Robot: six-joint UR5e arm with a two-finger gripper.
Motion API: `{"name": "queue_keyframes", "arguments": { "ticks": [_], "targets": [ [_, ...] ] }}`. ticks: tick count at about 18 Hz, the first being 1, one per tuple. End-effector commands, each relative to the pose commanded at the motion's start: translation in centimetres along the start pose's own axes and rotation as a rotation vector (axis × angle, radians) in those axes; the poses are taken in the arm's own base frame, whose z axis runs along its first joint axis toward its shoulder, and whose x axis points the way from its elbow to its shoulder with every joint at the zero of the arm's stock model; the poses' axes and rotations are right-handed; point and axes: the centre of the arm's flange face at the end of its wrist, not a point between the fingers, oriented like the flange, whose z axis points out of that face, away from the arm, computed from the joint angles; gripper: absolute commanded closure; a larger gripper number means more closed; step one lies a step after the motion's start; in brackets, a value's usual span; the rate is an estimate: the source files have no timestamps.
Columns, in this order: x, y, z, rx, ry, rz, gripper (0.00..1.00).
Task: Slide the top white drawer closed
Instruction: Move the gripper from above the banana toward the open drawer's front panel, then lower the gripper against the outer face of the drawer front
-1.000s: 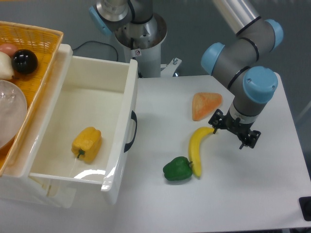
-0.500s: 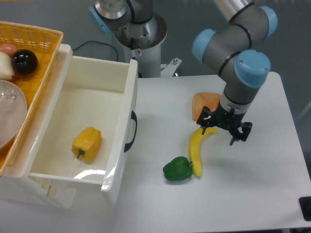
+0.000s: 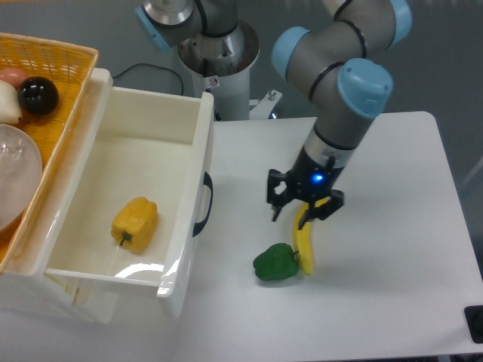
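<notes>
Right now your gripper (image 3: 297, 210) hangs over the table (image 3: 392, 286) with its fingers apart and nothing between them, well to the right of the top white drawer (image 3: 124, 204). Just below it lies the banana (image 3: 304, 245), partly hidden by the wrist, and the green pepper (image 3: 276, 262) sits touching the banana's lower end.

Take the drawer as your landmark. It stands pulled far out, its glossy front panel facing the gripper and the curved black handle (image 3: 204, 205) on that panel in plain sight. Inside, toward the front, rests a yellow pepper (image 3: 135, 224). Against the drawer's far left side you see the orange basket (image 3: 64, 72) holding a black ball (image 3: 38, 96) and a clear bowl.

Judged from this, none of the closing is done: the drawer is fully open and untouched. What is left for you is to cross the bare stretch of table to the front panel, meet it near the handle, and push it leftward until it seats.
</notes>
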Motion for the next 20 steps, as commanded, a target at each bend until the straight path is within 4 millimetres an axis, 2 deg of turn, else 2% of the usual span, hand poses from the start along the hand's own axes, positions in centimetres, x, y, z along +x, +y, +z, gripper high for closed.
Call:
{"name": "queue_keyframes", "arguments": {
  "ticks": [2, 4, 7, 11, 15, 20],
  "targets": [
    [1.3, 0.1, 1.5, -0.021, 0.024, 0.027, 0.58],
    [2.1, 0.2, 2.2, -0.026, 0.04, 0.033, 0.6],
    [1.8, -0.2, 1.8, 0.018, 0.076, 0.021, 0.6],
    [0.3, 0.4, 0.7, 0.013, 0.083, -0.017, 0.6],
    [0.8, 0.3, 0.7, 0.012, 0.095, -0.017, 0.61],
    [2.3, 0.5, -0.2, 0.004, 0.14, -0.038, 0.79]
  ]
}}
